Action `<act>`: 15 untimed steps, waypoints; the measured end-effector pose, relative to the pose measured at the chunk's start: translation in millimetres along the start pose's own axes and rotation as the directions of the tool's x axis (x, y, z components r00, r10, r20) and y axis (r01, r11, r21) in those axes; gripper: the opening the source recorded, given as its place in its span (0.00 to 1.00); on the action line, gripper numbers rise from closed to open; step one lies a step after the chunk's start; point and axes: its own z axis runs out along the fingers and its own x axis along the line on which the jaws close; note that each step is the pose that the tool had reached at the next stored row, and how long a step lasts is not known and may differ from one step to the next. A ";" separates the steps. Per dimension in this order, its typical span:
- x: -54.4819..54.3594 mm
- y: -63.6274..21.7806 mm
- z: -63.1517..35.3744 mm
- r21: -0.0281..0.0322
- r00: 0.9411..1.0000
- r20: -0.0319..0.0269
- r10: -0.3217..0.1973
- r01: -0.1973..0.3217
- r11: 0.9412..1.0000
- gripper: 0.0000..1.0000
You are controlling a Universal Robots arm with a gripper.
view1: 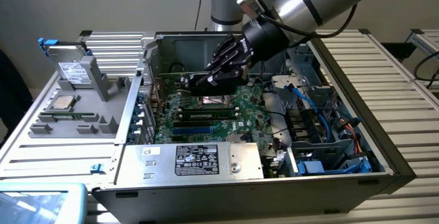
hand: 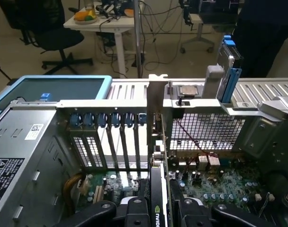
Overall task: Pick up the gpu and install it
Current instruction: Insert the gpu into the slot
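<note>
Exterior view. Hung the pincer (view1: 205, 82) inside the open computer case (view1: 370, 152), just above the far half of the motherboard (view1: 205, 129). Gripped the gpu (view1: 180, 74) between partly closed black jaws, with the card on edge, lifted clear of the motherboard and stretched toward the case wall at the motherboard's back edge. Showed the memory sticks (view1: 209, 114) seated on the motherboard, just beside the spot under the pincer, and the power supply (view1: 192, 160) along the motherboard's near edge.

Wrist view. Pressed the fingers (hand: 134, 213) on both faces of the gpu (hand: 157, 187), seen edge-on, with the pincer (hand: 160, 210) closed only as far as the card's thickness allowed. Stood the card upright over the motherboard (hand: 220, 184), with the silver bracket (hand: 155, 106) near the row of rear slot openings (hand: 111, 142) at the motherboard's back edge. Could not tell whether the card's lower edge touched a socket on the motherboard.
</note>
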 end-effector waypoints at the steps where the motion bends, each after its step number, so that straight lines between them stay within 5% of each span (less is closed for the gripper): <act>1: 0.4 -0.3 1.2 0.000 1.000 0.002 -0.003 0.003 1.000 0.28; 9: 3.9 -6.6 9.6 -0.007 1.000 0.009 -0.010 0.010 1.000 0.28; 15: 3.8 -9.4 13.5 -0.005 1.000 0.012 -0.014 0.014 1.000 0.28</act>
